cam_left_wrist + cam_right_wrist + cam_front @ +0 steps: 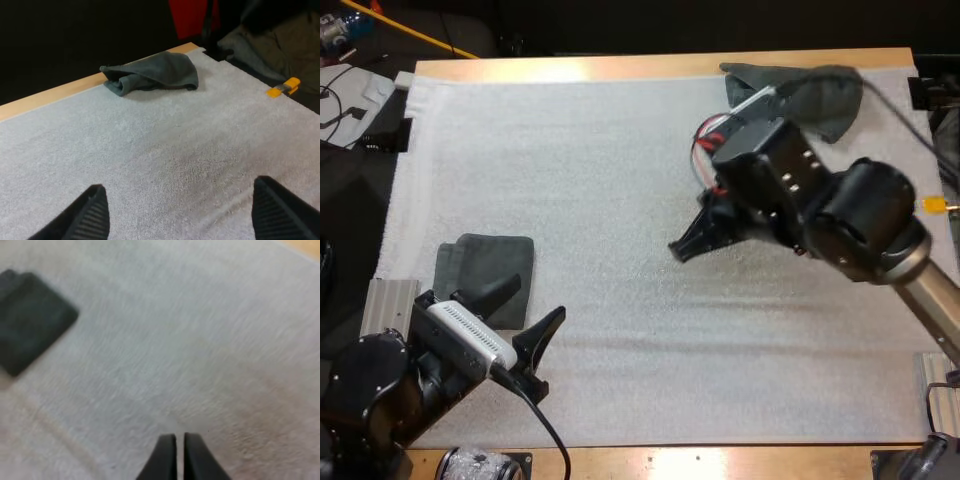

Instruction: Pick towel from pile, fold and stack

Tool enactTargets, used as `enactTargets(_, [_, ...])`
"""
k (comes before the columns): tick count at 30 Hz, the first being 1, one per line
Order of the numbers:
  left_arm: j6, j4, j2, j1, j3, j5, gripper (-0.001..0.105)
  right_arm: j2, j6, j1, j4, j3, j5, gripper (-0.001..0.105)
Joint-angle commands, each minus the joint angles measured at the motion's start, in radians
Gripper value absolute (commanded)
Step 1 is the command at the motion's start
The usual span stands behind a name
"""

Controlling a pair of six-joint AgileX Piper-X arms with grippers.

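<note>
A crumpled dark grey-green towel (812, 92) lies at the far right corner of the white mat; the left wrist view has it (152, 74) by the mat's far edge. A folded towel (483, 276) lies flat at the mat's near left, and shows as a dark square (31, 325) in the right wrist view. My left gripper (527, 307) stands open just right of the folded towel, its fingers (90, 214) wide apart over bare mat. My right gripper (682, 247) hovers over the mat's middle right, its fingers (167, 456) shut on nothing.
The white mat (620, 180) covers most of the wooden table (620, 66). A metal block (388, 303) sits at the mat's near left edge. An orange clamp (283, 87) lies at the mat's edge to the right of the crumpled towel.
</note>
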Motion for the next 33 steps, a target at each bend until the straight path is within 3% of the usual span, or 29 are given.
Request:
enactTargets(1, [-0.013,-0.008,0.003,-0.006,-0.005,0.005,0.059,-0.014,0.036,0.018,-0.006,0.052,-0.041,0.001])
enactTargets(6, [-0.013,-0.004,0.003,-0.004,-0.006,0.008,0.059,-0.020,0.056,0.016,-0.026,0.183,-0.079,0.001])
enactTargets(8, [-0.010,-0.003,0.001,-0.004,-0.006,0.007,0.059,-0.020,0.050,0.019,-0.012,0.167,-0.069,0.001])
enactTargets(13, [-0.011,0.000,-0.001,-0.005,-0.007,0.007,0.059,-0.045,0.080,0.034,-0.065,0.330,-0.084,0.001])
enactTargets(23, [-0.012,0.003,0.000,-0.004,-0.006,0.009,0.059,-0.080,0.155,0.051,-0.391,0.561,-0.363,0.001])
enactTargets(29, [-0.012,0.004,-0.003,-0.004,-0.007,0.009,0.059,-0.094,0.186,0.053,-0.538,0.598,-0.330,0.003])
enactTargets(30, [-0.013,0.005,-0.004,-0.004,-0.007,0.009,0.059,-0.096,0.193,0.051,-0.551,0.596,-0.321,0.006])
enactTargets(31, [-0.013,0.009,-0.003,-0.003,-0.008,0.009,0.059,-0.100,0.207,0.046,-0.565,0.597,-0.304,0.020])
enactTargets(33, [-0.012,0.008,-0.001,-0.004,-0.007,0.007,0.059,-0.090,0.204,0.043,-0.539,0.594,-0.289,0.019])
